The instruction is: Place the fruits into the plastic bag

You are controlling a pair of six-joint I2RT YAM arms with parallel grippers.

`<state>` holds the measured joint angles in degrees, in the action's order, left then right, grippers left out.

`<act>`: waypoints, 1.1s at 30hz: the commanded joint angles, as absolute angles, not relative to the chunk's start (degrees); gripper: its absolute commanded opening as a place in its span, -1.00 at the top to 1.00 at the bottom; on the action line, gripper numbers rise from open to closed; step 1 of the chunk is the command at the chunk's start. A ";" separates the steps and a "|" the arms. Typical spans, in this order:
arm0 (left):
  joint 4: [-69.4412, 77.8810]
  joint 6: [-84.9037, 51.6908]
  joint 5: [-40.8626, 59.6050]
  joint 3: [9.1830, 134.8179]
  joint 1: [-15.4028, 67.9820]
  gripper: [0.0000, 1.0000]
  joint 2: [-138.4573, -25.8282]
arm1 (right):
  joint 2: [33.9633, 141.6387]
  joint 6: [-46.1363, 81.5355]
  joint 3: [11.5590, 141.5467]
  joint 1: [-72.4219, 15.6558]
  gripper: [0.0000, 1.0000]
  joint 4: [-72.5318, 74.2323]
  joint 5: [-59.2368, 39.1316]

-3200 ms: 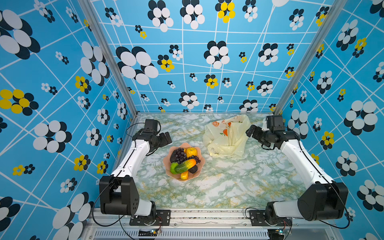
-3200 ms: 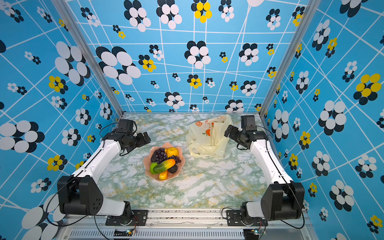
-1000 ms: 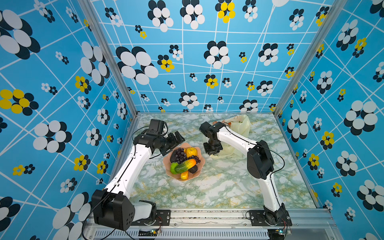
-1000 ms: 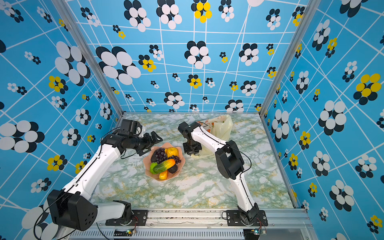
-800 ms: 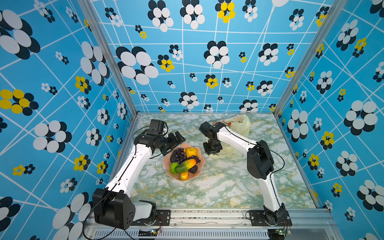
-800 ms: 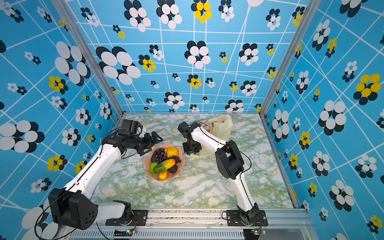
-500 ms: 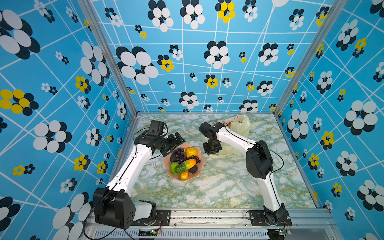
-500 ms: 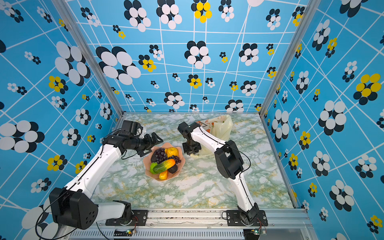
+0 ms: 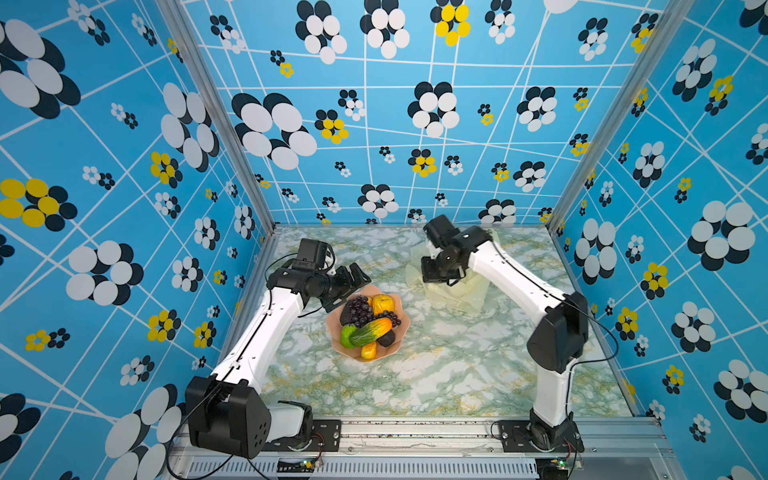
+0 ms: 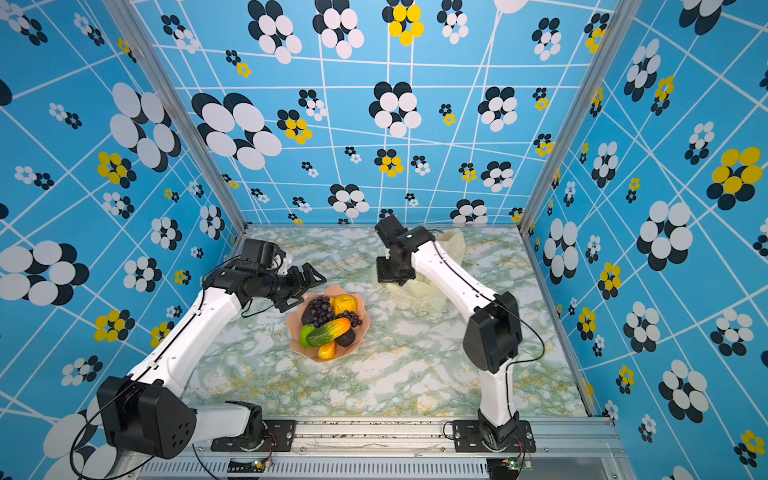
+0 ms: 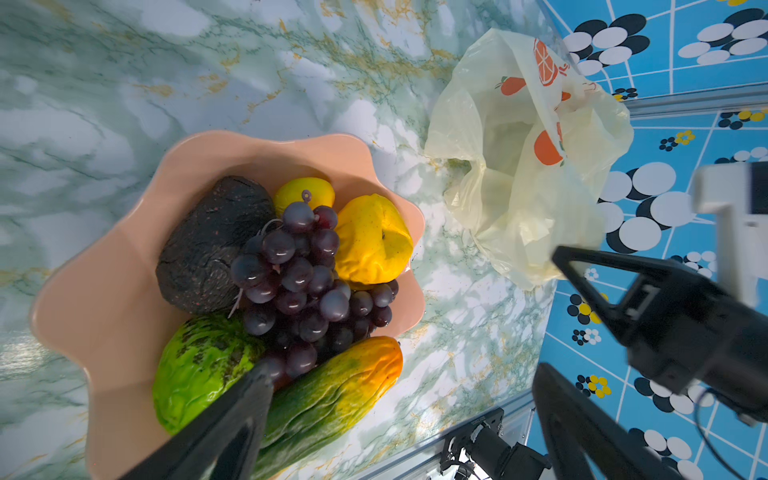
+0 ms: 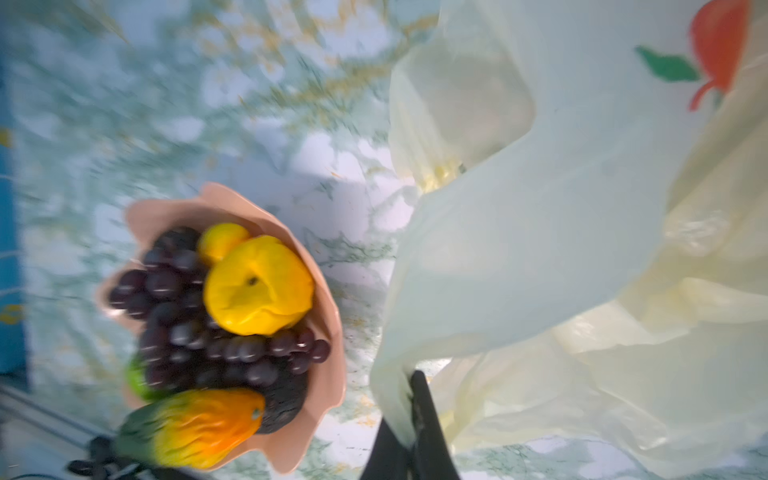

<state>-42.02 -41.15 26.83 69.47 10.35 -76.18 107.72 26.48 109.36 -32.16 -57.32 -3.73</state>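
Marble table (image 9: 457, 374): crumpled pale-yellow bag (image 11: 490, 124), orange prints; right gripper (image 12: 413, 399) seemingly pinches its film; left gripper (image 9: 349, 289) spread wide near fruits (image 9: 368, 322).

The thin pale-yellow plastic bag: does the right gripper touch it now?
Touching. In the right wrist view the right gripper is shut on an edge of the thin translucent pale-yellow plastic bag, with the film pinched between its black jaws.

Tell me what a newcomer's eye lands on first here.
The loud blue flower-print walls fill every side. In the middle of the marble table, a pink scalloped bowl heaped with bright fruits draws the eye. Farther back on the right, the right gripper pinches the pale plastic bag, while the open left gripper hovers by the bowl.
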 commanded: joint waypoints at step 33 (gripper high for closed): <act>-74.24 -29.96 6.81 119.56 25.67 -0.91 -113.97 | 86.68 43.12 96.13 -24.95 1.00 -29.02 -24.09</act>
<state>-66.52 -33.71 12.51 117.03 25.21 -111.57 88.95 40.97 97.49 -24.99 -33.28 -23.11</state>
